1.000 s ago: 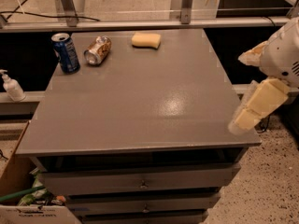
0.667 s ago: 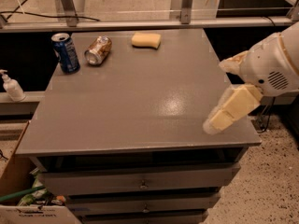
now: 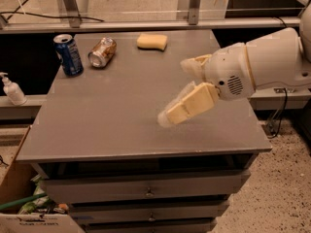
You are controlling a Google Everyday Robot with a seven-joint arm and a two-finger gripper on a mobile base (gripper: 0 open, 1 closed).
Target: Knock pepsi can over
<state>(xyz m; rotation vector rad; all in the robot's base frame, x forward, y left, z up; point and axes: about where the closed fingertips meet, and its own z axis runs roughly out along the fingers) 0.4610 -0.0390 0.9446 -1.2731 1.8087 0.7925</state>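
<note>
The pepsi can (image 3: 68, 55), dark blue with a silver top, stands upright at the far left corner of the grey table (image 3: 112, 110). My gripper (image 3: 174, 92) hovers over the right middle of the table, well to the right of the can and apart from it. Its two cream fingers (image 3: 189, 105) are spread apart with nothing between them. The white arm reaches in from the right edge.
A gold-brown can (image 3: 101, 52) lies on its side just right of the pepsi can. A yellow sponge (image 3: 152, 41) lies at the far edge. A soap bottle (image 3: 11, 89) stands on a ledge to the left. A cardboard box (image 3: 19, 203) sits on the floor at lower left.
My gripper and arm have moved left from the table's right edge to over its right middle, nearer the cans. The cans and sponge have not moved.
</note>
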